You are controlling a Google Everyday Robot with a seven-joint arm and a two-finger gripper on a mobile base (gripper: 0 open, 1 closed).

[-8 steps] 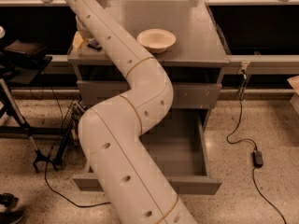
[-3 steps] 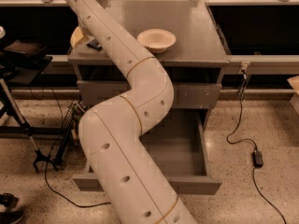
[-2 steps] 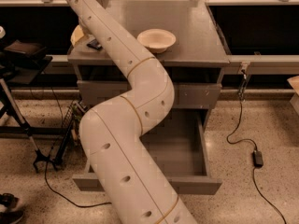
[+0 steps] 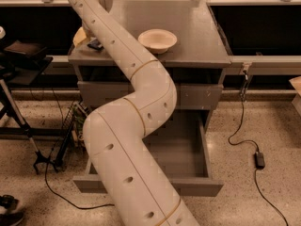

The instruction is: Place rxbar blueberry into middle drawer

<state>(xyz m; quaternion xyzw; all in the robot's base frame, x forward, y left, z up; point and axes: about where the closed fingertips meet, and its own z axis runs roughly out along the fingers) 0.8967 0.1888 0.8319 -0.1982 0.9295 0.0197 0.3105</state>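
The rxbar blueberry (image 4: 95,44) shows as a small dark wrapper on the left part of the grey cabinet top, mostly hidden behind my arm. My gripper (image 4: 81,36) is at the cabinet's left edge, right beside the bar; only a pale part of it shows past the arm. The middle drawer (image 4: 207,147) is pulled out wide below the closed top drawer front (image 4: 200,96), and its inside looks bare where the arm does not hide it.
A pale bowl (image 4: 157,40) stands in the middle of the cabinet top (image 4: 197,27). My arm crosses the cabinet's left half and the open drawer. A tripod (image 4: 21,121) and cables stand on the floor at left, and a power cable (image 4: 256,158) lies at right.
The pale gripper part at the cabinet's left edge has shifted slightly. The dark bar, the bowl and the open drawer have not moved.
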